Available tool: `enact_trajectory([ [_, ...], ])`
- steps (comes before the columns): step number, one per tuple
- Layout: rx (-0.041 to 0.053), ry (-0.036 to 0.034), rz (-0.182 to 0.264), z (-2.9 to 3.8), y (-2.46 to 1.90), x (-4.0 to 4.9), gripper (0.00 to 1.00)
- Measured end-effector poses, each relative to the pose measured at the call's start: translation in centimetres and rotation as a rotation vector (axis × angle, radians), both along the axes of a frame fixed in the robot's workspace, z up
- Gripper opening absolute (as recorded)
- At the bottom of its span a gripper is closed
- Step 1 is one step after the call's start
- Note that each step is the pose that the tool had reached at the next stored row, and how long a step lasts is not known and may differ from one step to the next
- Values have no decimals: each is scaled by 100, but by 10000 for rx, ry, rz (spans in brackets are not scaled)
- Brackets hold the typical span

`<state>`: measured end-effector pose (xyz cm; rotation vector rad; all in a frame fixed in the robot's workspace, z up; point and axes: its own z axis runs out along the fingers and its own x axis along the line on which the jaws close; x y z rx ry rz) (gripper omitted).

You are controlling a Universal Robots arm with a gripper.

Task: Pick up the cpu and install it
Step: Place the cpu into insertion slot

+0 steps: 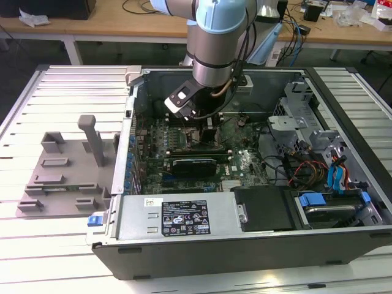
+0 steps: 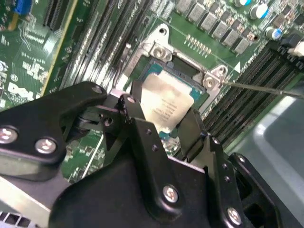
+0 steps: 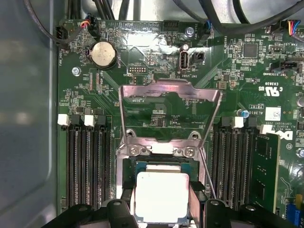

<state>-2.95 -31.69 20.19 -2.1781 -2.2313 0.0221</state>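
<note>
Black two-finger gripper (image 3: 162,209) clamps the square silver-topped cpu (image 3: 162,194) by opposite edges, at the dark socket (image 3: 161,164). Seating it well, I judge, means keeping it flat and square to the socket walls. Beyond, the silver hinged retention frame (image 3: 168,90) stands open over the green motherboard (image 3: 142,61).

1. The cpu (image 3: 162,197) had a silver-grey metal top, smooth with a dull sheen.
2. The hand (image 2: 164,118) was matt black, with bright metal screws (image 2: 170,193).
3. The socket load plate (image 3: 168,95) was bare, shiny metal.
4. The motherboard (image 3: 142,52) looked glossy green.
5. The worktop (image 1: 61,86) was pale ribbed metal.
</note>
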Motion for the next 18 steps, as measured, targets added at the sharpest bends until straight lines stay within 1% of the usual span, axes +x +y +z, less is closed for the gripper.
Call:
enact_trajectory([
  [8,7,-2,0,-2,1,1,54],
  [9,7,-2,0,-2,1,1,55],
  [10,7,-3,1,-2,1,1,62],
  [11,7,-2,0,-2,1,1,62],
  [12,7,-3,0,171,21,0,47],
  [13,9,-4,0,169,20,-1,29],
  [14,7,-2,-2,139,19,-7,11],
  [15,7,-3,1,120,16,-14,11],
  [16,7,-2,2,76,15,-16,11],
  [17,8,-1,1,52,15,-16,11],
  [18,7,0,0,43,13,-15,11],
])
